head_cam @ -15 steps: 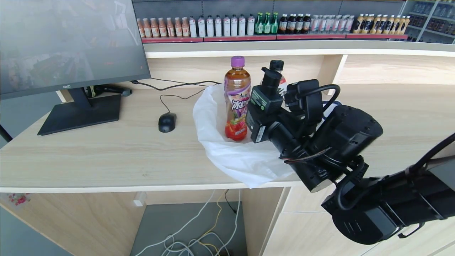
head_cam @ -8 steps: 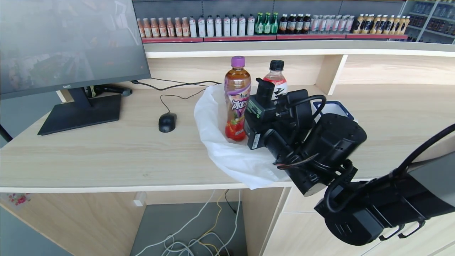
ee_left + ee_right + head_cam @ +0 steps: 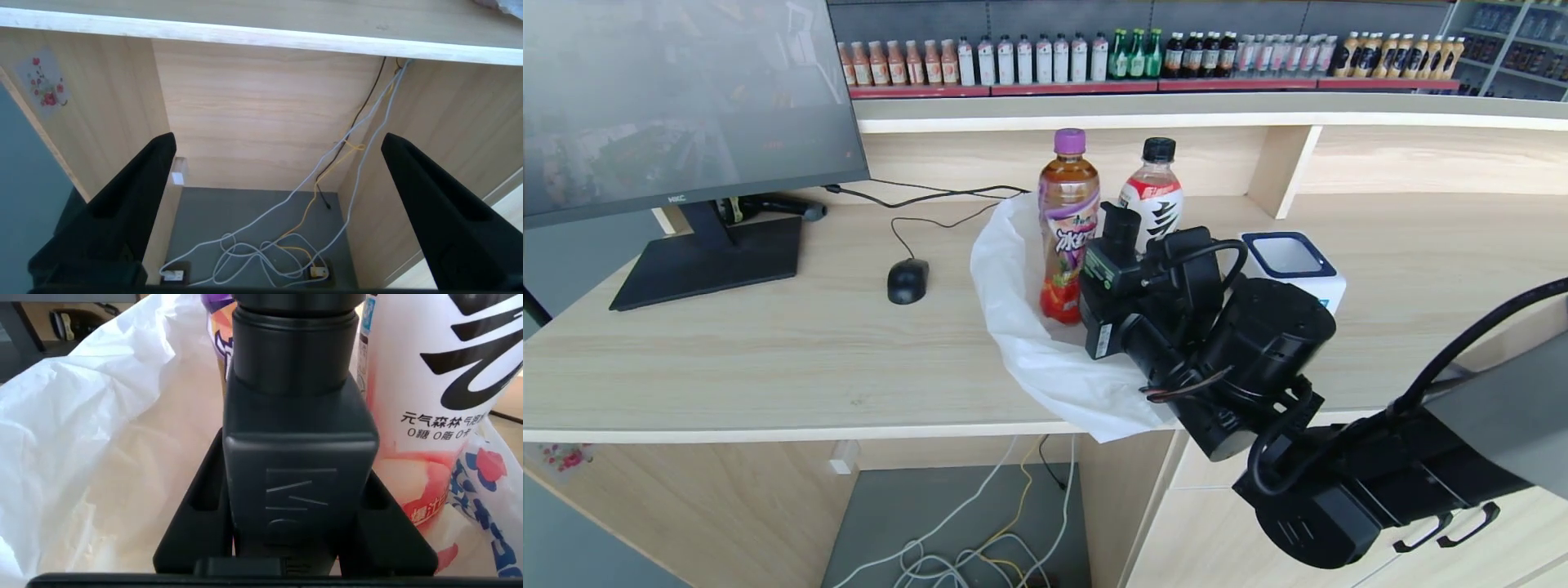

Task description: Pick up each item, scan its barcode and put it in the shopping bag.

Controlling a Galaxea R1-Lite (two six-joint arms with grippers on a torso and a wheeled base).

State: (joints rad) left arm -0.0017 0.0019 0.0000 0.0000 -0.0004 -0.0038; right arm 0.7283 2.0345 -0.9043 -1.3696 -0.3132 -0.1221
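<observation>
purple-capped bottle is standing in the bag on the counter, black-capped bottle at its 2 o'clock. right tool, gripping a black bottle, is lowering toward 7 o'clock, uncovering the black-capped one; scanning seems done. left tool is gaping wide.

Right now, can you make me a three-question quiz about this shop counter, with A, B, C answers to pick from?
1. Where is the mouse?
A. On the floor
B. On the counter, between monitor and bag
C. On a shelf

2. What colour is the tea bottle's cap?
A. Purple
B. Green
C. Yellow

3. How is the left gripper?
A. Shut on a bottle
B. Shut on the mouse
C. Open, holding nothing

Answers:
1 B: it lies on the wood between the two.
2 A: the head view shows a purple cap.
3 C: its fingers stand wide apart with nothing between them.
</observation>
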